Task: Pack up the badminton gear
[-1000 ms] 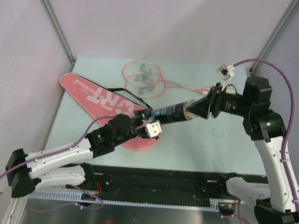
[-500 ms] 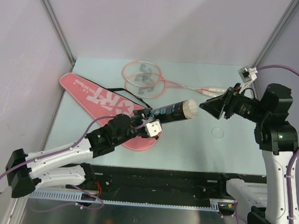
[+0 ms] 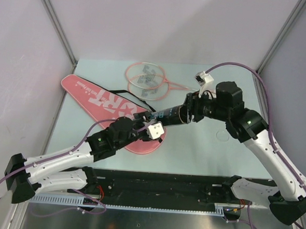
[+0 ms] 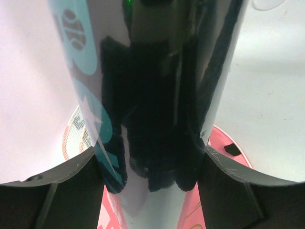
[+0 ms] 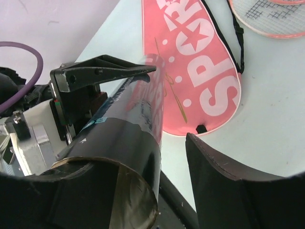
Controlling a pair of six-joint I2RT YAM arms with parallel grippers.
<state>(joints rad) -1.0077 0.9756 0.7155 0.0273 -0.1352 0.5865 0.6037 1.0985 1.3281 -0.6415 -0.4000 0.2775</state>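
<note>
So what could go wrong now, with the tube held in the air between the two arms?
1. The left gripper holds the dark tube at one end only. A push from the right gripper, whose fingers straddle the open end, could twist it loose.
2. If it slips, it could land on the pink racket bag and may roll.

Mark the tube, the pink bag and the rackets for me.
tube (image 3: 168, 115), top view, middle of its dark body
pink bag (image 3: 106, 103), top view, its lettered middle
rackets (image 3: 146, 78), top view, strings of the overlapping heads
</note>
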